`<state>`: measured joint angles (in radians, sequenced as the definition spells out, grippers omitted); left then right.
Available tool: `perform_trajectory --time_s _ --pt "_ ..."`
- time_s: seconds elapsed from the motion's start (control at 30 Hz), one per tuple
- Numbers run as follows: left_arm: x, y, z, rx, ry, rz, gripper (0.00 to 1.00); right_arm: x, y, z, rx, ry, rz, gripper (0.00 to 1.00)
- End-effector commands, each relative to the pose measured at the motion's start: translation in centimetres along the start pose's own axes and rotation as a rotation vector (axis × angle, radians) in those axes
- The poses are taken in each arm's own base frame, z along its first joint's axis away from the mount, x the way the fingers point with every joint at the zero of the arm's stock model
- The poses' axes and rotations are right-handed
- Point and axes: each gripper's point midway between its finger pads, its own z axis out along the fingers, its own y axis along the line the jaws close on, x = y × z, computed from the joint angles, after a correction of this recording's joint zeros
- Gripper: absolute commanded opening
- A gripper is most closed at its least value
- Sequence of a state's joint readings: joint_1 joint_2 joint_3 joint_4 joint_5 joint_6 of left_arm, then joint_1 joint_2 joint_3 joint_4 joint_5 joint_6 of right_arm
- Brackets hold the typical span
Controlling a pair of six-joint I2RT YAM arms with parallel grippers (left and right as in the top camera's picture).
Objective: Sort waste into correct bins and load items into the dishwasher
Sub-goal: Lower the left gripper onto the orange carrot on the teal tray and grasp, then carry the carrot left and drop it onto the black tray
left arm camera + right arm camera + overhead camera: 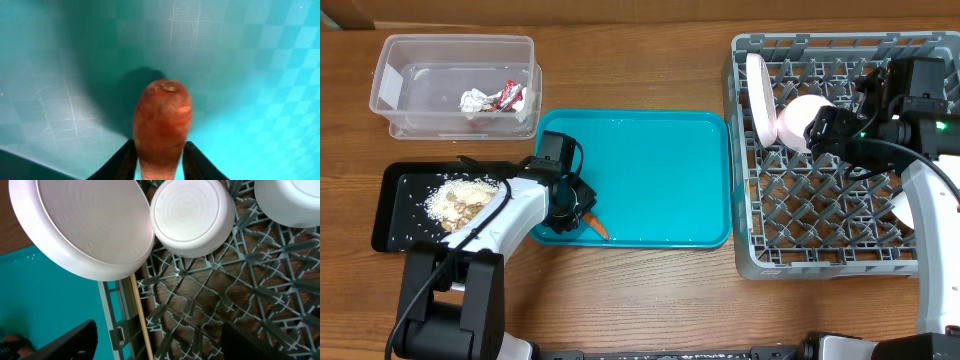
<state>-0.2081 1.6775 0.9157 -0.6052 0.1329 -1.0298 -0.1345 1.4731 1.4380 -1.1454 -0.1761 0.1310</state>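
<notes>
My left gripper is closing on the small orange carrot at the front left corner of the teal tray. In the left wrist view the carrot sits between the two black fingers just above the teal floor. My right gripper is open and empty over the grey dish rack. The pink-white plate stands on edge beside a white bowl. The right wrist view shows the open gripper, plate, bowl, a second bowl and a wooden chopstick along the rack wall.
The clear tub at the back left holds a red wrapper and a foil or tissue wad. The black tray at the left holds rice scraps. Another white dish shows at the rack's right side.
</notes>
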Motion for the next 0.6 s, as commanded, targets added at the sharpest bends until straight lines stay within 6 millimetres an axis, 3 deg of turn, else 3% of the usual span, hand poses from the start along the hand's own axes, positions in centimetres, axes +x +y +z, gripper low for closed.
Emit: perform_trajectory --time_s 0.0,0.4,0.57 --pt "-0.1 0.6 0.2 -0.024 -0.020 0.001 0.29 -0.6 0.3 -0.4 -0.009 -0.017 -0.005 0.80" --pt "-0.3 0.6 0.1 -0.023 -0.023 0.029 0.13 -0.6 0.3 -0.4 -0.009 -0.017 -0.005 0.81" --pt "-1.4 -0.5 -1.2 0.000 -0.045 0.084 0.05 -0.6 0.3 -0.4 -0.009 -0.017 -0.005 0.80"
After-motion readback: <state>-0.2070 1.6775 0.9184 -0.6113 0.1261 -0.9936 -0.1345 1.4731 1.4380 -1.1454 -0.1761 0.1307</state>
